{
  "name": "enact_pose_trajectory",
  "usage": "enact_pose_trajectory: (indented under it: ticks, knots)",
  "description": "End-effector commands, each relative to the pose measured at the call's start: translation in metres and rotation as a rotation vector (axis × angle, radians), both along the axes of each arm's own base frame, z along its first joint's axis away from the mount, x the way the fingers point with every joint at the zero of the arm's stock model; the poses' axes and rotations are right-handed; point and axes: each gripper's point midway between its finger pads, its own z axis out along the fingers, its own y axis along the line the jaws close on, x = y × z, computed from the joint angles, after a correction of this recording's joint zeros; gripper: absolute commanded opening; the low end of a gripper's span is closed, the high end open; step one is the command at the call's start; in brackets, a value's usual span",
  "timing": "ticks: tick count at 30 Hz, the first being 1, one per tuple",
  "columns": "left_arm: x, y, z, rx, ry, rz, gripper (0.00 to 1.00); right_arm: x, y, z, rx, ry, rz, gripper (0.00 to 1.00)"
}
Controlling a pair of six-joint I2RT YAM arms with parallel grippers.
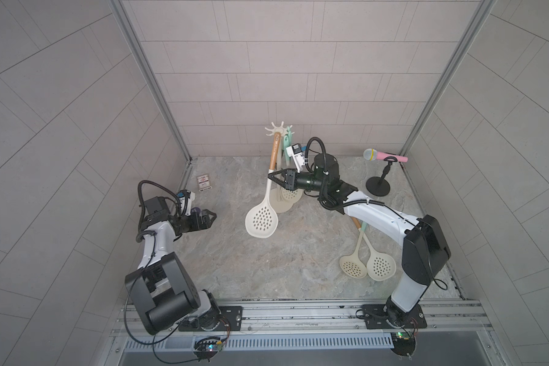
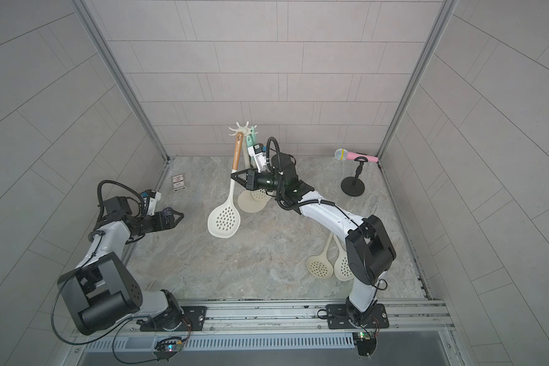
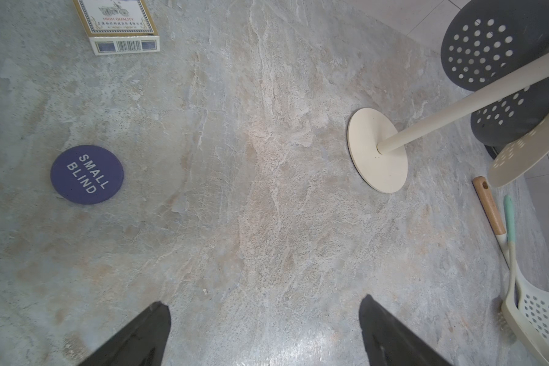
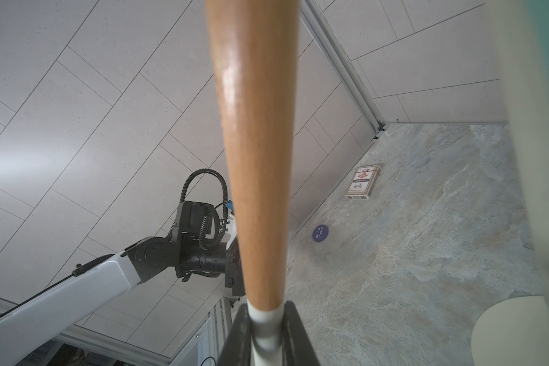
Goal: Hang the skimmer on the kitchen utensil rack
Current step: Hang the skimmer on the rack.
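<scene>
Bare bench [image 1: 267, 269] runs from the centre out to 6 o'clock. At 12 stands the kitchen utensil rack [image 1: 279, 127], with hung skimmers [image 1: 286, 142] crowding its 3 o'clock hooks and the right gripper [image 1: 270, 176] holding its skimmer [image 1: 262, 218] across the front. A microphone stand [image 1: 377, 187] blocks 2, loose skimmers [image 1: 366, 266] lie at 4, and a card box [image 1: 204, 184] sits at 10.

Two lying skimmers' handles [image 1: 359, 245] partly under right arm [image 1: 381, 214]; kitchen utensil rack [image 3: 457, 108] cut off mid-pole.
</scene>
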Motion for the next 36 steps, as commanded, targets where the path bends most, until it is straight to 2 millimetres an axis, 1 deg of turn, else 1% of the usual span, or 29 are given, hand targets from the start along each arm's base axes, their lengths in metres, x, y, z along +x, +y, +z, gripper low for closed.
enact_pose_trajectory:
  ticks: [1,5,10,14,20,24,27,31,33,36]
  knots:
    - [0.003,0.002,0.011,0.023,-0.035,-0.027,1.0,0.009,-0.002,-0.038,-0.086,0.092,-0.034,0.0]
    - [0.003,0.002,0.011,0.025,-0.033,-0.029,0.99,0.013,-0.005,-0.06,-0.17,0.097,-0.067,0.0]
    - [0.003,0.002,0.011,0.027,-0.035,-0.029,0.99,0.019,-0.005,-0.084,-0.222,0.113,-0.075,0.0]
    - [0.003,0.003,0.01,0.026,-0.032,-0.03,1.0,0.02,0.001,-0.094,-0.228,0.092,-0.034,0.0]
    - [0.003,0.002,0.008,0.018,-0.025,-0.036,0.99,0.028,-0.005,-0.114,-0.289,0.08,-0.046,0.0]
    - [0.002,0.001,0.009,0.017,-0.027,-0.039,0.99,0.029,-0.008,-0.131,-0.329,0.091,-0.061,0.0]
    - [0.002,0.001,0.009,0.021,-0.027,-0.042,1.0,0.032,-0.014,-0.144,-0.367,0.099,-0.09,0.0]
    - [0.002,0.001,0.009,0.021,-0.028,-0.044,1.0,0.035,-0.019,-0.151,-0.405,0.097,-0.119,0.0]
    - [0.002,0.001,0.009,0.021,-0.027,-0.044,0.99,0.037,-0.022,-0.153,-0.42,0.099,-0.133,0.06]
    - [0.002,0.001,0.009,0.019,-0.025,-0.046,1.0,0.039,-0.024,-0.15,-0.433,0.097,-0.149,0.19]
